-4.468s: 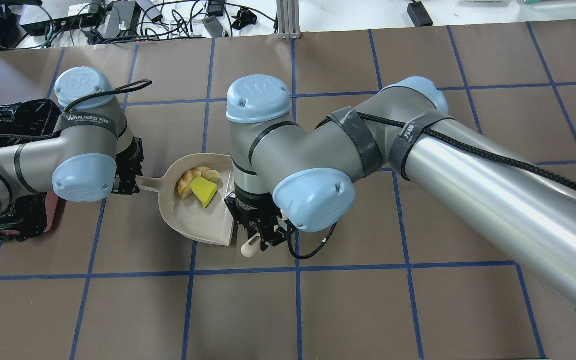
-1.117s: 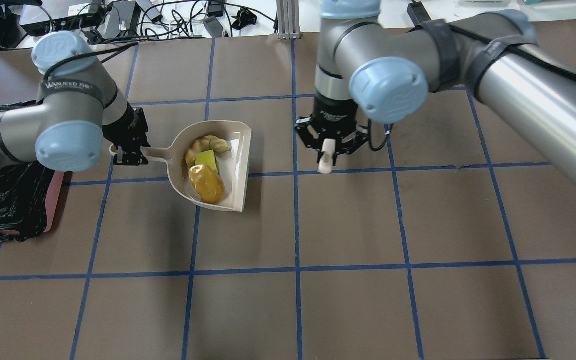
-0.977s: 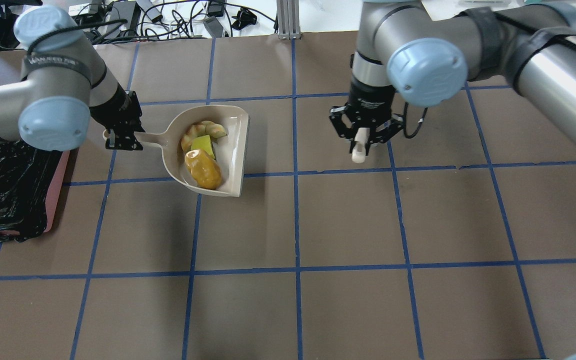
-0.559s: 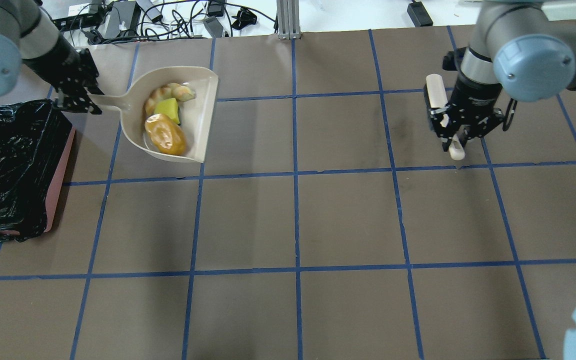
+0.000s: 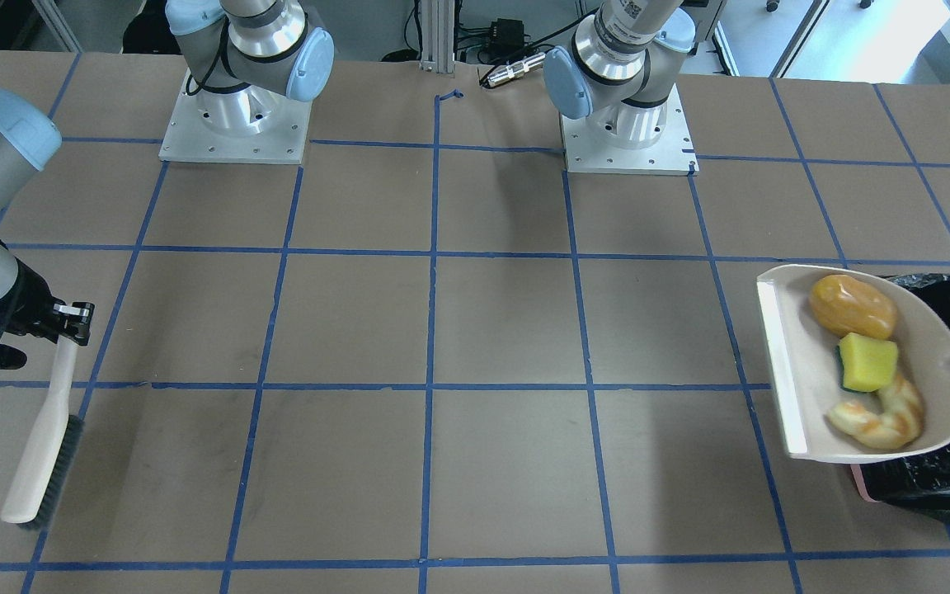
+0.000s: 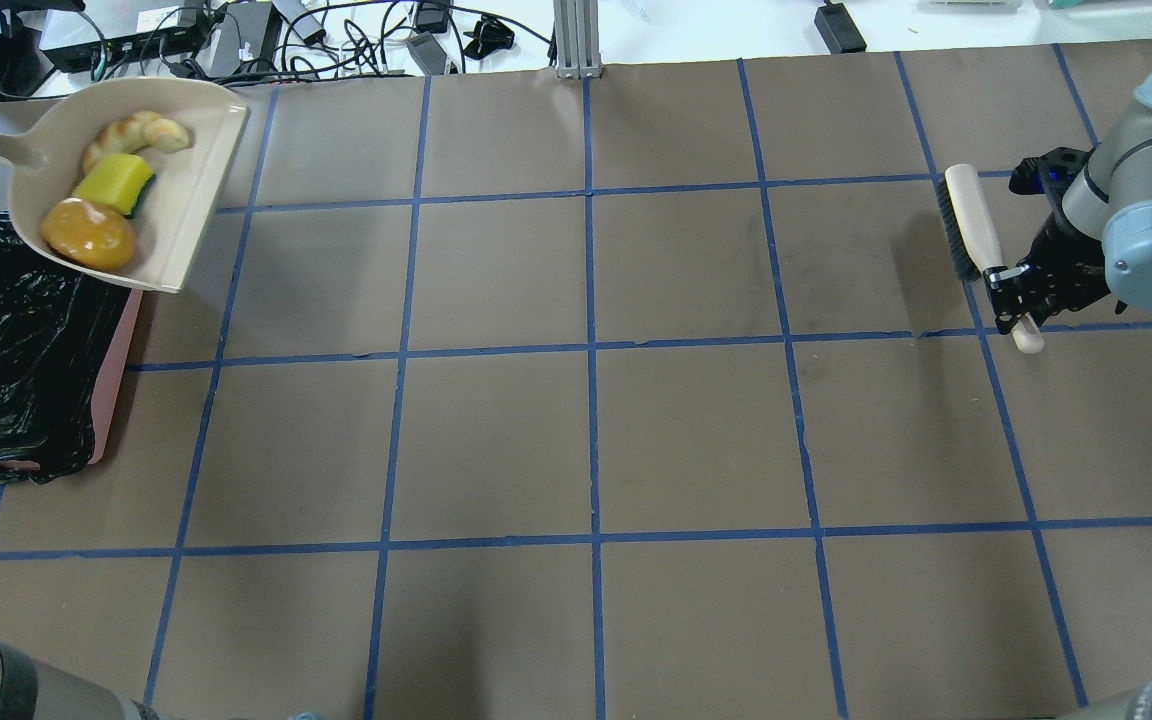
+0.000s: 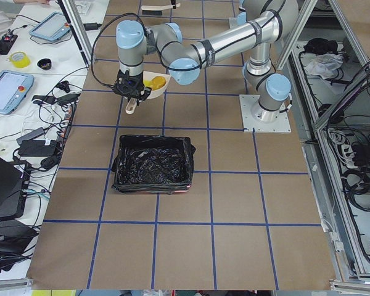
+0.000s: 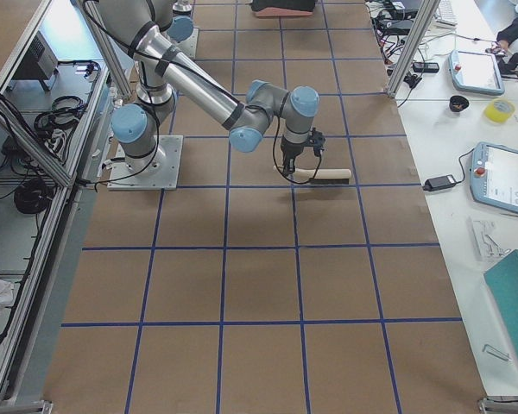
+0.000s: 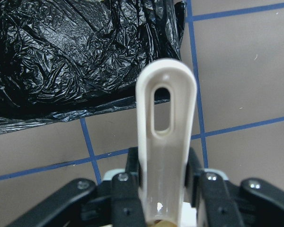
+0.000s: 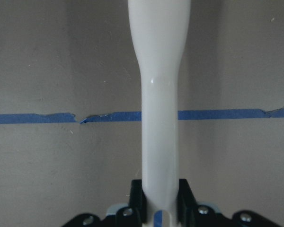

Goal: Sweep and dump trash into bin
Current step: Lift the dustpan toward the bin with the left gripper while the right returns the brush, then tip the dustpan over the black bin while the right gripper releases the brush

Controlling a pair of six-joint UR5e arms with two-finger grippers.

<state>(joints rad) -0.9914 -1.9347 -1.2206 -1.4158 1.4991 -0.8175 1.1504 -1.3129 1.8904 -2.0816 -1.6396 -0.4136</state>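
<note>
The left gripper (image 9: pixel 164 189) is clamped on the handle of the beige dustpan (image 6: pixel 191 170), and the slotted end of that handle sticks out past its fingertips. Beyond the tip lies a strip of brown table (image 6: pixel 586 430) crossed by blue tape. Past that strip, ahead of the gripper, is the bin (image 6: pixel 6 330), a pink box lined with crinkly, glossy black plastic. The trash (image 5: pixel 867 363) sits in the pan beside this gripper: a wrinkled golden-brown lump (image 6: pixel 88 234), a yellow wedge (image 6: pixel 114 184) with a green edge and a curved tan pastry (image 6: pixel 141 132), bunched close together. Well apart from them, the right gripper (image 6: pixel 1014 287) pinches the white handle of a dark-bristled brush (image 6: pixel 966 215).
</note>
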